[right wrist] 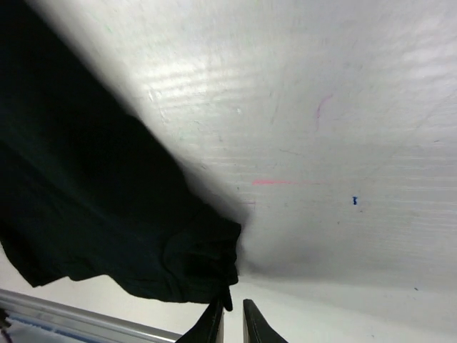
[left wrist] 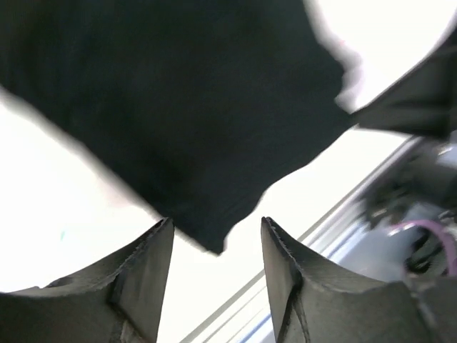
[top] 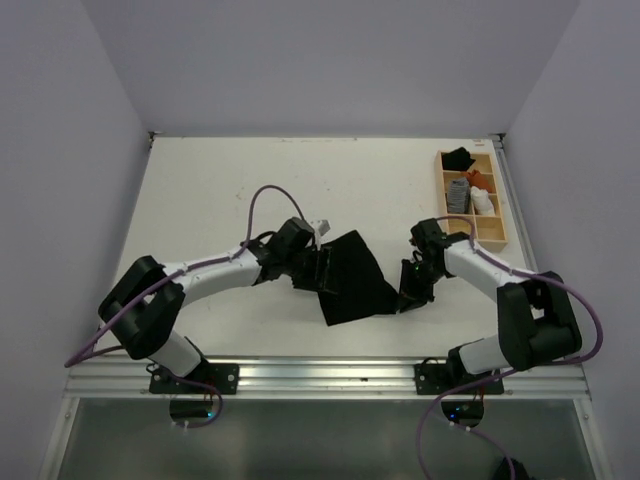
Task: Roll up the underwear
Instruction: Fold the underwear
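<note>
No roll has begun: the plain black soft fabric underwear (top: 352, 278) lies flat on the white table (top: 220, 190) between 2 grippers. The left gripper (left wrist: 214, 227) is half open and empty. The right gripper (right wrist: 233, 309) is narrow, its tips just beside a bunched corner.

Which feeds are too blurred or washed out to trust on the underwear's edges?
Left wrist: underwear edges smeared, table blown out white. Right wrist: its upper edge soft, sheen on the table. Top external: sharp and evenly lit, though the black fabric shows little fold detail.
</note>
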`<state>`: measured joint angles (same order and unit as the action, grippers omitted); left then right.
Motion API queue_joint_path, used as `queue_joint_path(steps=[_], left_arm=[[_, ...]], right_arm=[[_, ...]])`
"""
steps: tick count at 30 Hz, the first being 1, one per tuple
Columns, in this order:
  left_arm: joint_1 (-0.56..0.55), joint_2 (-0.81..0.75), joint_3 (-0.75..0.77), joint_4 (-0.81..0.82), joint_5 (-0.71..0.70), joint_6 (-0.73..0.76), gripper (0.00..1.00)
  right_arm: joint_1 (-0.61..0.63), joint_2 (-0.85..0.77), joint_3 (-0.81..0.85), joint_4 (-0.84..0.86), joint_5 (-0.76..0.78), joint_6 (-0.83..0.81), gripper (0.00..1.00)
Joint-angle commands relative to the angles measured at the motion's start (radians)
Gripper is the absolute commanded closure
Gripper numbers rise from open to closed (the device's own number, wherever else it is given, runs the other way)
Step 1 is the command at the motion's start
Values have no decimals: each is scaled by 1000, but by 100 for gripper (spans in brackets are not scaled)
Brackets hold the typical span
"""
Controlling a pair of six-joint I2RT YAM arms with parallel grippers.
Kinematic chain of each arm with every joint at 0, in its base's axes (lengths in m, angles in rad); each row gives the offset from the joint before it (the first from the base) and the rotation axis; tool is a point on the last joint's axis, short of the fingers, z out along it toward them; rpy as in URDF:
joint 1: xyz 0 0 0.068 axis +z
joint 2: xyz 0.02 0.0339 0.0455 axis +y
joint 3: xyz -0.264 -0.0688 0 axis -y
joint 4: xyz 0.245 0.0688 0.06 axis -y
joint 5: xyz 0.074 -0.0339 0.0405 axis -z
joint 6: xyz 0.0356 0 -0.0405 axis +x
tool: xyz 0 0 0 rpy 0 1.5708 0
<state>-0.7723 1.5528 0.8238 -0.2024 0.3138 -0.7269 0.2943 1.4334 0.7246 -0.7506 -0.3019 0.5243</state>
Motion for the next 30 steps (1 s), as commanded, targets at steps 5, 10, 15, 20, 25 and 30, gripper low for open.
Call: queue_joint_path(steps=[5, 10, 15, 20, 25, 30], left_arm=[[82, -28, 382, -239, -153, 89, 41], [279, 10, 390, -348, -220, 89, 42], [471, -20, 313, -304, -194, 15, 43], [515, 1, 249, -189, -65, -38, 43], [510, 59, 155, -40, 51, -88, 43], [507, 41, 121, -43, 4, -68, 42]], right_arm=[[37, -99, 182, -170, 156, 5, 78], [284, -87, 294, -112, 250, 98, 72], [523, 105, 482, -130, 410, 134, 63], [643, 242, 572, -115, 466, 115, 60], [733, 353, 613, -86, 509, 103, 58], [787, 423, 644, -90, 537, 89, 57]])
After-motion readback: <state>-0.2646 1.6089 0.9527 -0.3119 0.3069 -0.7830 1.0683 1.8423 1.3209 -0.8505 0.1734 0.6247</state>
